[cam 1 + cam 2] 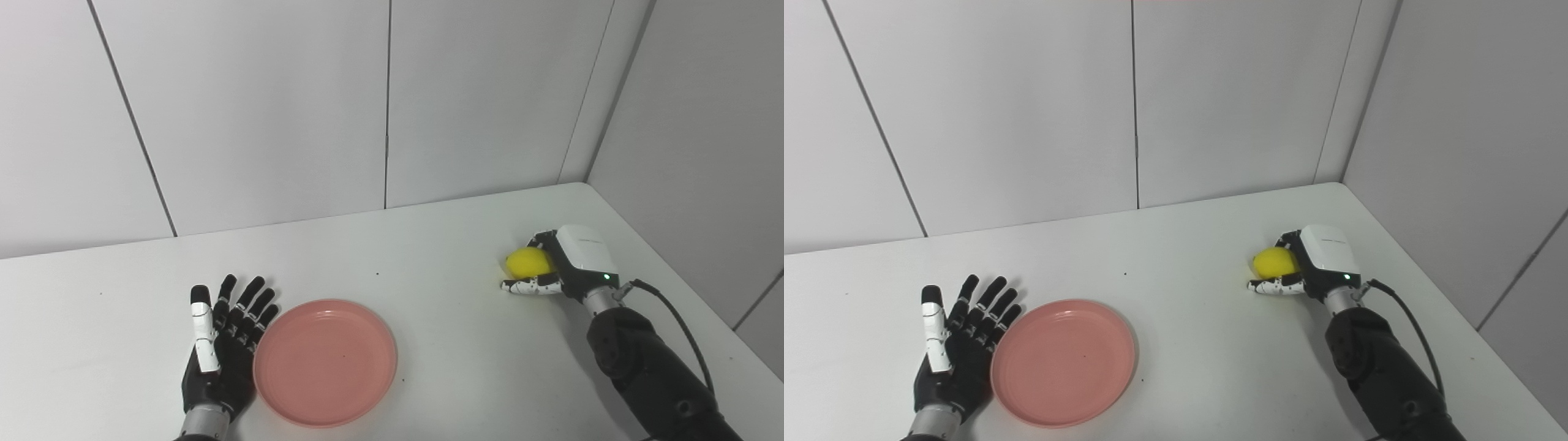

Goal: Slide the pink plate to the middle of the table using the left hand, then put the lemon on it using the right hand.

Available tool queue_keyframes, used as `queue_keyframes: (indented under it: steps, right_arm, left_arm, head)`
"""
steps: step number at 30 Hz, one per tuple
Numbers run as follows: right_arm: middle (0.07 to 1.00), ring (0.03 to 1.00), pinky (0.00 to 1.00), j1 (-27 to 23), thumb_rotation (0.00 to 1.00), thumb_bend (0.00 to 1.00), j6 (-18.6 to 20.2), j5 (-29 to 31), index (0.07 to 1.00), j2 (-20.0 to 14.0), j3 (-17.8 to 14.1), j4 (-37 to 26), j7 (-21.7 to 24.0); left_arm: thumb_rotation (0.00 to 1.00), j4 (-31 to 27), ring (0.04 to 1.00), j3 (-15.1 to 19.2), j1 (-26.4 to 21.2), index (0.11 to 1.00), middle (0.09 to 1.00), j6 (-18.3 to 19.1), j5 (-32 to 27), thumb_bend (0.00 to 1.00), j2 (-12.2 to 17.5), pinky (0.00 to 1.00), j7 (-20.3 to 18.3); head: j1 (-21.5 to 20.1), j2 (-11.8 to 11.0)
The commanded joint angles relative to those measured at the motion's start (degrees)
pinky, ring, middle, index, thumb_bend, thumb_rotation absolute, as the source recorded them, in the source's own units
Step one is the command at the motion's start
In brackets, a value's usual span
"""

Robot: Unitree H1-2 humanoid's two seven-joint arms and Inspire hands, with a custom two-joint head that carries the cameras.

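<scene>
**Desk:** What is the right robot hand (560, 266) doing at the far right of the worktop (441, 245)?

**Photographer:** Its fingers (531, 285) are curled around the lemon (528, 261), with the white back of the hand facing up. The yellow fruit shows between the digits, low against the surface; whether it is lifted clear or resting there cannot be told. The wrap looks meant to cradle a round thing that would otherwise roll.

**Desk:** And the left robot hand (223, 334)?

**Photographer:** Flat, palm up, fingers spread and holding nothing. It lies right against the left rim of the pink plate (325, 361), apparently touching it, a pose that suits a sideways push, not a lift.

**Desk:** Where does the plate sit?

**Photographer:** Near the front edge, left of centre in the left eye view, further left in the right eye view, and bare inside. It lies well apart from the lemon. Judging by that, the slide seems still under way, and the fruit's carry across is the step to follow.

**Desk:** Anything behind?

**Photographer:** Only pale panelled walls (257, 110) meeting in the right corner.
</scene>
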Motion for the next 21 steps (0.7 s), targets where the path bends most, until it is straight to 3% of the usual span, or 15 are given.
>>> queue_keyframes:
  steps: [1, 10, 21]
  right_arm:
    - [0.292, 0.229, 0.18, -1.1, 0.43, 0.62, -1.1, 0.2, 0.332, -1.2, 0.7, 0.5, 0.4]
    - [0.338, 0.274, 0.22, -0.9, 0.46, 0.63, -0.7, 0.8, 0.393, -1.6, 1.5, 0.6, 1.0]
    - [0.300, 0.237, 0.19, -0.8, 0.46, 0.63, -1.5, 1.9, 0.326, -2.6, 1.9, -1.8, 2.0]
  left_arm:
    - [0.86, 0.8, 0.876, -0.1, 1.7, 0.987, 0.875, 3.5, 0.1, 0.78, -0.5, 0.90, 1.5]
    - [0.85, 1.3, 0.874, 0.1, 1.5, 0.986, 0.867, 3.3, -0.1, 0.78, -0.5, 0.90, 1.3]
    - [0.86, 1.2, 0.869, -0.1, 1.5, 0.990, 0.862, 3.4, 0.1, 0.75, -0.7, 0.89, 1.2]
  head:
    - [0.1, 0.1]
    - [0.1, 0.1]
    - [0.7, 0.0]
